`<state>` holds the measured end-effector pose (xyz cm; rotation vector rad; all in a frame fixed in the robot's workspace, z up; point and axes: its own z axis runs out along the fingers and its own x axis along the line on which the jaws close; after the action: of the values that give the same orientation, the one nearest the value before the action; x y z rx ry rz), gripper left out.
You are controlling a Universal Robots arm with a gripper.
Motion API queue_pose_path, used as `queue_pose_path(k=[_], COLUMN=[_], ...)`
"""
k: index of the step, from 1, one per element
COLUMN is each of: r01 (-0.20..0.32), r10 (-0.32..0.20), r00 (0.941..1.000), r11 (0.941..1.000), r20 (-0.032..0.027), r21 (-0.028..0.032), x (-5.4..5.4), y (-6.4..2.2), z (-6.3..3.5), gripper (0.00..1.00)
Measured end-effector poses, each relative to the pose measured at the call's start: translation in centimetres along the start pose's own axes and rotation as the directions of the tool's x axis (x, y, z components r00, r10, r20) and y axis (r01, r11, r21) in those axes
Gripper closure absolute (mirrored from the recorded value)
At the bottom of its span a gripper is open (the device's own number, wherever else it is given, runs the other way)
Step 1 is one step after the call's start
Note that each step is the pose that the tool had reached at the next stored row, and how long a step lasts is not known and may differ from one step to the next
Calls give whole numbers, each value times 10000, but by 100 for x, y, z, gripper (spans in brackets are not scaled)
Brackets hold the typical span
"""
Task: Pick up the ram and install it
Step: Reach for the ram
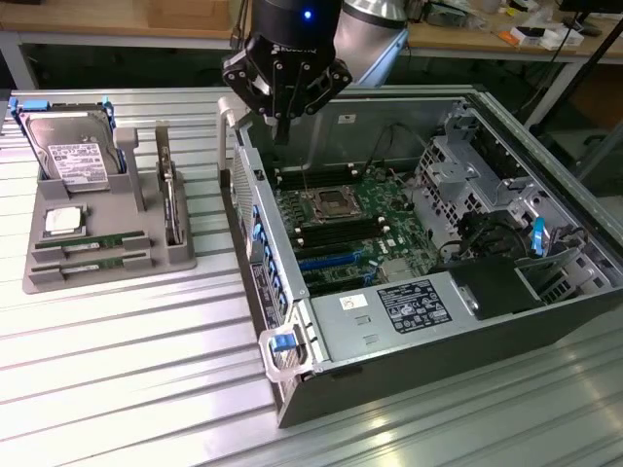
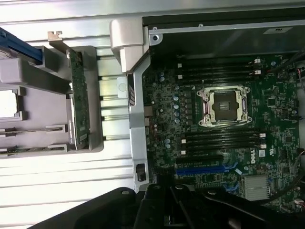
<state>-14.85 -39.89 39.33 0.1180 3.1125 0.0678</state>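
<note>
Hovering over the rear rim of the open grey metal computer case (image 1: 438,365), the black robot gripper (image 1: 280,123) is hanging with its fingers pressed together and pinching nothing. An expansion card, a long green circuit board, is standing on its long edge in an upright slot of the grey plastic parts holder (image 1: 180,258), which is sitting beside the case on the exterior view's left, apart from it. The card's slot is on the side of the holder that is facing the case. The wrist view is showing the same card (image 2: 78,95) edge-on, just outside the case wall. Farther from the case, the holder is carrying a boxy silver hard drive (image 1: 73,146) propped at its back, a square silver processor chip (image 1: 63,221) lying flat, and two thin green ram sticks sunk in its front slots. Inside the case, the green motherboard (image 1: 341,229) is lying exposed, with a square silver-framed processor socket (image 2: 224,106) near its middle, rows of long black memory slots (image 2: 221,139) running on both sides of that socket, and a blue slot (image 2: 200,169) beyond them. Both case and holder are resting on a ribbed metal table (image 1: 127,370).
</note>
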Motion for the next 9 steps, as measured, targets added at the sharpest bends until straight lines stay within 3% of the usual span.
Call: queue_pose_path(k=[9], r01=[0], r10=[0], r00=[10000], r11=[10000], r20=[0], r21=[1], x=[255], y=[-19], z=[-8], gripper=[89])
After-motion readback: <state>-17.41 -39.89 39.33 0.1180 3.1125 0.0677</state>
